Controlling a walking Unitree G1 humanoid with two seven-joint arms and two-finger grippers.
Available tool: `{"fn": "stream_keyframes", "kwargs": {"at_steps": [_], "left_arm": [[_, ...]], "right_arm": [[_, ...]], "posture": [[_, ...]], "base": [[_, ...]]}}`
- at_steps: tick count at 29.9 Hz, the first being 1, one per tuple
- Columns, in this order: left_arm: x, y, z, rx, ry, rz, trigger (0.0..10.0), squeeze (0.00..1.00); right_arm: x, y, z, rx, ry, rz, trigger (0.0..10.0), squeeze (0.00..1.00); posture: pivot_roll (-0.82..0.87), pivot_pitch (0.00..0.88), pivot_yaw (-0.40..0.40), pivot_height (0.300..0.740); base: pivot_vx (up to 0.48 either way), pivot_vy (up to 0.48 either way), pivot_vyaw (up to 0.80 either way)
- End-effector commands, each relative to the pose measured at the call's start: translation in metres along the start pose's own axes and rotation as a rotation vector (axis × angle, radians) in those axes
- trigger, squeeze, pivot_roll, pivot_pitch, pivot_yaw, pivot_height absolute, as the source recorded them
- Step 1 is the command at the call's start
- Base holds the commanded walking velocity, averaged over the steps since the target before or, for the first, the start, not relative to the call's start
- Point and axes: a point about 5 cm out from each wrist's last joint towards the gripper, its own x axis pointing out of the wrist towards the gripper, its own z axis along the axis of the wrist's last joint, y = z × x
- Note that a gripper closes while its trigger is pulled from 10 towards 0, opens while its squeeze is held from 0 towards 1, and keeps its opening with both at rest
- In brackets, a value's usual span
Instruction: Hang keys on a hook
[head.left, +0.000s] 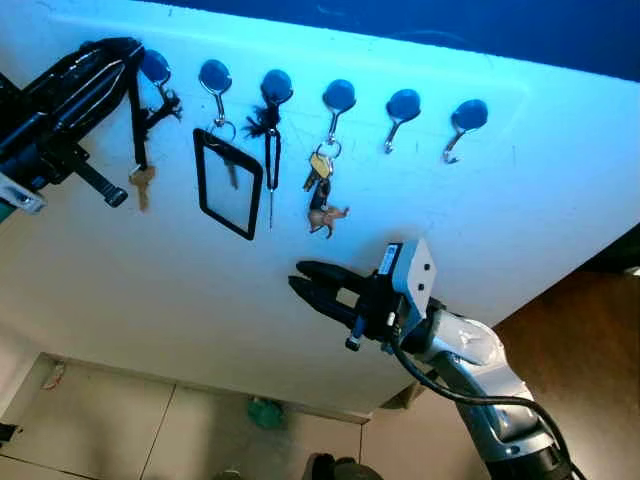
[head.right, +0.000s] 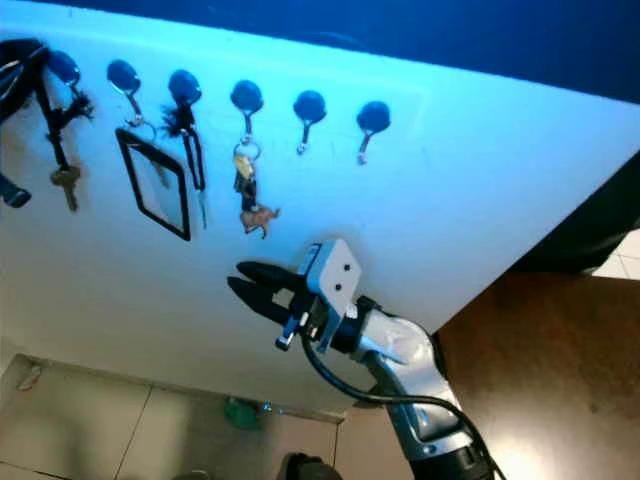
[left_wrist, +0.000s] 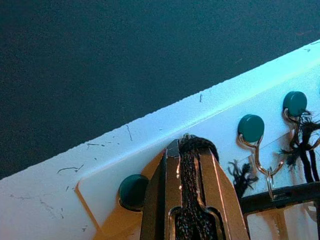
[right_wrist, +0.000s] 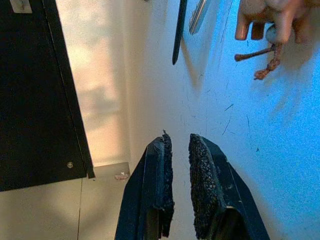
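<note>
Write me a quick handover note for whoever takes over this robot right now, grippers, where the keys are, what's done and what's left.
Left gripper: raised at the second hook from the left, shut on a black lanyard with a key dangling below.
Right gripper: holds nothing, fingers slightly apart, below the key bunch with the animal charm on the fifth hook.
Other hooks: badge holder on the third, black tassel on the fourth, the last two hooks bare.
Done: lanyard brought up to the second hook from the left.
Left: I cannot tell if the loop is seated; confirm, then release and pull the left arm back.

No text, label, brand, number or sign can be read anywhere.
</note>
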Motion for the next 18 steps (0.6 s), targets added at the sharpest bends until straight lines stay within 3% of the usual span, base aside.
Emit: {"fn": "stream_keyframes", "kwargs": {"at_steps": [1,5,9,11,12,16,18], "left_arm": [[0.000,0.000,-0.002,-0.003,0.007,0.002,10.0,0.00],[-0.001,0.000,-0.004,-0.013,0.012,0.002,10.0,0.00],[0.000,-0.017,-0.013,-0.086,0.023,-0.034,10.0,0.00],[0.000,-0.017,-0.013,-0.086,0.023,-0.034,10.0,0.00],[0.002,-0.027,-0.017,-0.125,0.024,-0.056,10.0,0.00],[0.005,-0.037,-0.020,-0.168,0.020,-0.079,10.0,0.00],[0.010,-0.051,-0.022,-0.214,0.011,-0.111,10.0,0.00]], "right_arm": [[-0.002,0.001,-0.001,0.006,0.004,-0.003,10.0,0.00],[-0.002,0.001,-0.001,0.007,0.003,-0.002,10.0,0.00],[0.000,0.002,-0.001,0.008,0.001,0.001,10.0,0.00],[0.000,0.002,-0.001,0.008,0.001,0.001,10.0,0.00],[-0.001,0.001,-0.001,0.008,0.001,0.000,10.0,0.00],[-0.001,0.001,-0.001,0.009,0.002,-0.002,10.0,0.00],[-0.001,0.002,-0.001,0.011,0.001,-0.003,10.0,0.00]], "posture": [[0.08,0.071,0.023,0.740],[0.08,0.071,0.023,0.740],[0.08,0.073,0.023,0.740],[0.08,0.073,0.023,0.740],[0.08,0.079,0.026,0.740],[0.08,0.080,0.027,0.740],[0.08,0.081,0.029,0.740]], "base": [[0.000,0.000,0.00],[0.000,0.000,0.00],[0.000,0.000,0.00],[0.000,0.000,0.00],[0.000,0.000,0.00],[0.000,0.000,0.00],[0.000,0.000,0.00]]}}
